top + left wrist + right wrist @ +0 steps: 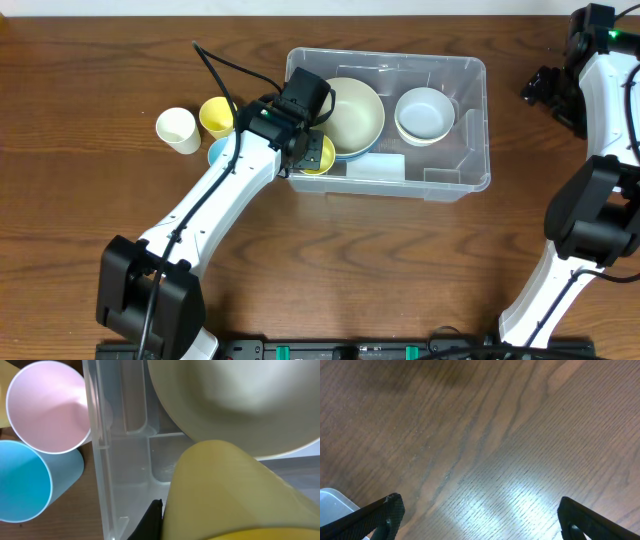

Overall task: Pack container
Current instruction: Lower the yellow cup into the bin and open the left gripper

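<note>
Left pincer (314,152) is clamped on a yellow cup (225,495). One black finger (152,521) shows against the cup's side in the left wrist view.

The held cup is inside the container (470,150), in the corner nearest my left arm. I can't tell if it touches the floor.

The container is a clear bin on the tabletop (330,260), between my two pincers. Its pale label (375,167) lies just beside the left pincer, along the near wall.

Inside the bin:
- A big pale bowl (358,112) is right up against the held cup, just past the left pincer. I can't tell whether they touch.
- A white bowl (424,113) sits beyond the big one, on the side toward my right pincer, and looks apart from it.

Outside the bin, behind the left pincer on the other side of the bin wall:
- A pale pink cup (47,407) and a blue cup (25,482) stand close together, mouths up, just beside the wall.
- A second yellow cup (215,115) stands near them.
- In the overhead view my left arm partly covers the blue cup.

Right pincer (480,520) has its fingers spread wide with nothing between them, and bare wood below. It is off the bin's far end from the left pincer, near that wall but clear of it.
</note>
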You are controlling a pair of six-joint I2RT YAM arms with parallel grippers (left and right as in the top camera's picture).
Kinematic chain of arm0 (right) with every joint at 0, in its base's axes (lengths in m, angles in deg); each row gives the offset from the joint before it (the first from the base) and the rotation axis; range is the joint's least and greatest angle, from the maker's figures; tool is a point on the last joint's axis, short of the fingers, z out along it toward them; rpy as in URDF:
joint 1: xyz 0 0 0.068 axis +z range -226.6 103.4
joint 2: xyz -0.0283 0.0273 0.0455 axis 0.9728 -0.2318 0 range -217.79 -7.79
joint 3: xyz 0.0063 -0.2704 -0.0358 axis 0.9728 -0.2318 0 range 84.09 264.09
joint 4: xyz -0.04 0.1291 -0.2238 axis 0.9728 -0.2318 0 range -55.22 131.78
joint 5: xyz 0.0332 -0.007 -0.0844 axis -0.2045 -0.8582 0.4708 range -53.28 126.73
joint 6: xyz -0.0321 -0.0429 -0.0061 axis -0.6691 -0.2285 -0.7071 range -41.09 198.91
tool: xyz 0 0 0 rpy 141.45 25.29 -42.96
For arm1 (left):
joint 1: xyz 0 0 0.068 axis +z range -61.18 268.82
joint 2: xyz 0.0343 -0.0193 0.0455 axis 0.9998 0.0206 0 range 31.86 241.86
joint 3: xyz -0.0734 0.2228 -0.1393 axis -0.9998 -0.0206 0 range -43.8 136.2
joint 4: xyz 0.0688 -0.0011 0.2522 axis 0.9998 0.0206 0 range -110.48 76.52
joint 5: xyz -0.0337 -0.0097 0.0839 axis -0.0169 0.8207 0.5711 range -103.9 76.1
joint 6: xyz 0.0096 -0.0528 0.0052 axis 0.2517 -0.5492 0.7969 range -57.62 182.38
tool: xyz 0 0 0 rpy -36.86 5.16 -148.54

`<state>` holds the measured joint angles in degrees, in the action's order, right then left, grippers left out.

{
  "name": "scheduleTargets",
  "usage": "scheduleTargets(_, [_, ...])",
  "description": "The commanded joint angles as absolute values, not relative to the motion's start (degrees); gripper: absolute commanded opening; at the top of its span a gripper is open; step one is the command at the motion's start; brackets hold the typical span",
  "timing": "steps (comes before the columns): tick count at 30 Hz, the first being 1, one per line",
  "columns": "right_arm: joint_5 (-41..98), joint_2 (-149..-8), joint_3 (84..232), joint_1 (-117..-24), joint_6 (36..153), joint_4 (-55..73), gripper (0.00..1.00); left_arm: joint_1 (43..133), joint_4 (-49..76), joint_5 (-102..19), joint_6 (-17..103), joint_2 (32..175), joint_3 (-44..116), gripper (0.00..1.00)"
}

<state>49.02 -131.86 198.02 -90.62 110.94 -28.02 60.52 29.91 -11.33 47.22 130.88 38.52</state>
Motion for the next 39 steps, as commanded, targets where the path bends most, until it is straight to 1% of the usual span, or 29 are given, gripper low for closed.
scheduleTargets(1, [49.81,-132.56,198.24,-91.21,111.66,-28.06,0.99,60.59,31.70,-10.46,47.77,131.95,39.31,0.06])
scheduleTargets(11, [49.81,-132.56,198.24,-91.21,111.66,-28.06,0.99,60.61,36.82,-10.46,47.77,131.95,39.33,0.06])
scheduleTargets(25, [49.81,-132.56,198.24,-91.21,111.66,-28.06,0.99,60.68,32.49,-10.42,47.83,131.95,39.31,0.07])
scheduleTargets(31, [49.81,-132.56,198.24,-91.21,111.66,-28.06,0.99,62.25,30.15,-10.42,48.03,132.56,39.31,0.07])
scheduleTargets(39, [49.81,-132.56,198.22,-91.21,111.66,-28.06,0.99,62.97,34.39,-11.44,48.25,132.45,39.33,0.07])
